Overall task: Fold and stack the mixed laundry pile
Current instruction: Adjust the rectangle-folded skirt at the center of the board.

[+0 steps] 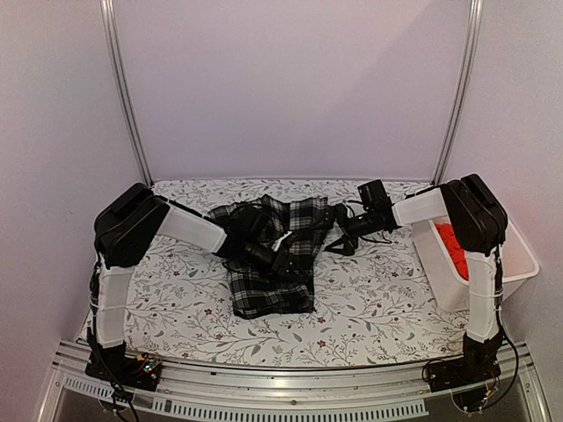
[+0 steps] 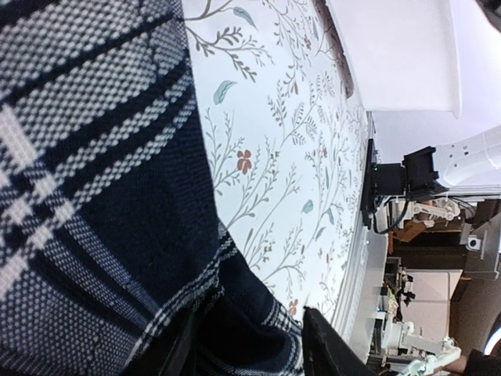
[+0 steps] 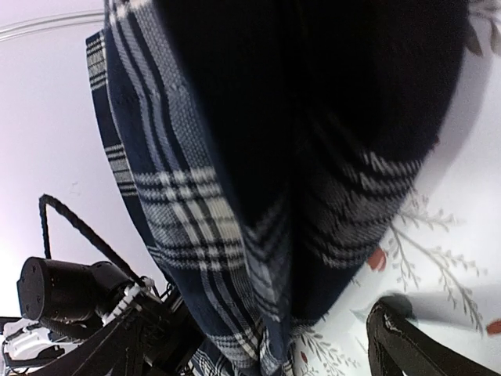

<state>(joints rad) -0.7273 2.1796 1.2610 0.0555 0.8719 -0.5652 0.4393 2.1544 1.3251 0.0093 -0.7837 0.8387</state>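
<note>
The black-and-white plaid garment (image 1: 268,281) lies partly folded in the middle of the table, bunched at its far end. My left gripper (image 1: 286,262) sits low on its middle. In the left wrist view the plaid cloth (image 2: 94,196) fills the left side, and a fold of it lies loose between the spread fingers of the left gripper (image 2: 250,352). My right gripper (image 1: 336,242) is at the garment's right edge. Its wrist view shows the right gripper (image 3: 258,345) wide open, with the plaid cloth (image 3: 203,204) hanging just ahead of it. The red shirt (image 1: 450,246) lies in the basket.
A white plastic basket (image 1: 521,264) stands at the table's right edge beside the right arm. The floral table cover (image 1: 369,308) shows all around the garment. The metal front rail (image 1: 290,378) runs along the near edge. The right arm's gripper (image 2: 407,176) shows in the left wrist view.
</note>
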